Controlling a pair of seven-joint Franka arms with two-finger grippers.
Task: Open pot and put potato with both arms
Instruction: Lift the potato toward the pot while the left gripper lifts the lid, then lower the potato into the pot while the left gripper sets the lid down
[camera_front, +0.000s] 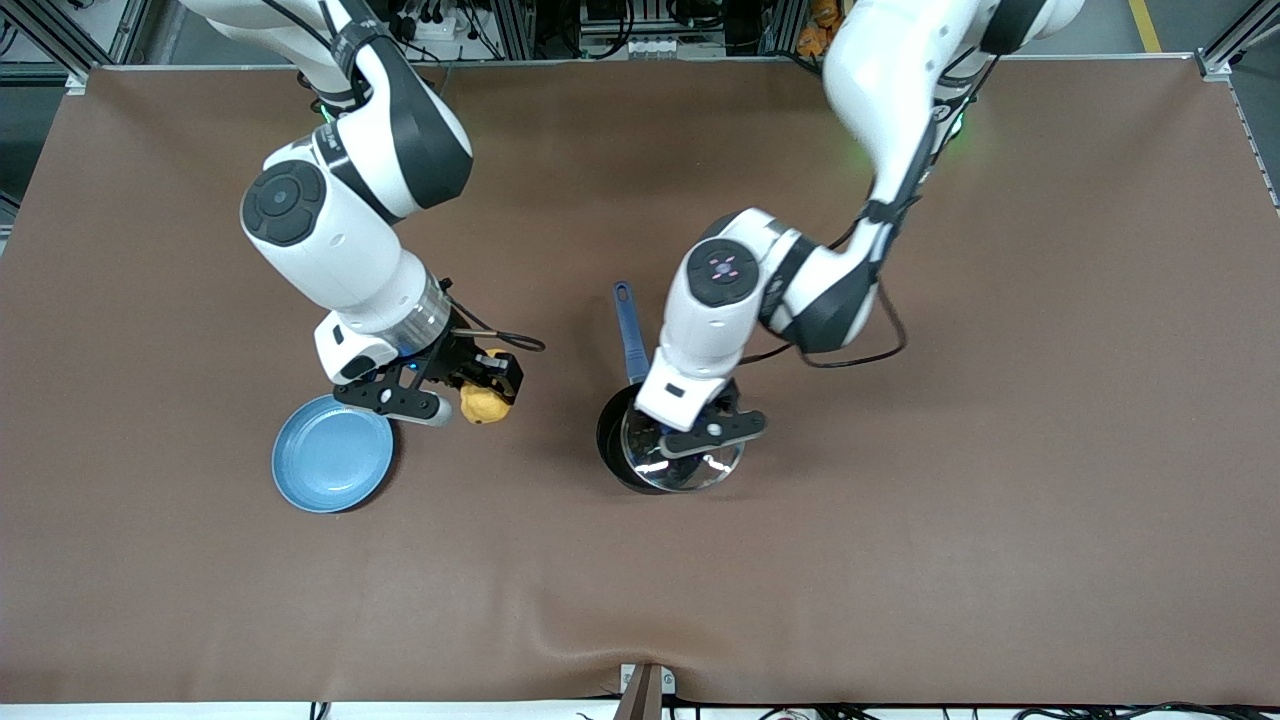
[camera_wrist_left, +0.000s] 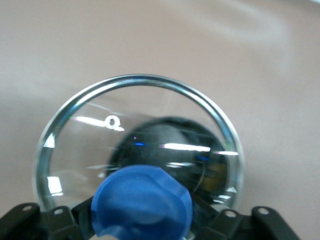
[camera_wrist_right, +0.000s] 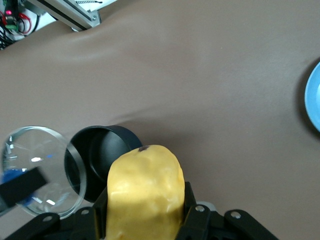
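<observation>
Your left gripper (camera_front: 706, 432) is pinched on the blue knob (camera_wrist_left: 143, 202) of the glass lid (camera_front: 684, 460), and in the right wrist view the lid already sits off the mouth of the pot (camera_wrist_right: 102, 159), which stands on the bench (camera_front: 900, 560). Carry the lid well aside so the opening is fully bare. Your right gripper (camera_front: 470, 385) is clamped on the potato (camera_front: 482, 404), up in the air just beside the blue plate (camera_front: 332, 466). Bring it over the pot's mouth, lower it close, then release so it doesn't bounce out.
</observation>
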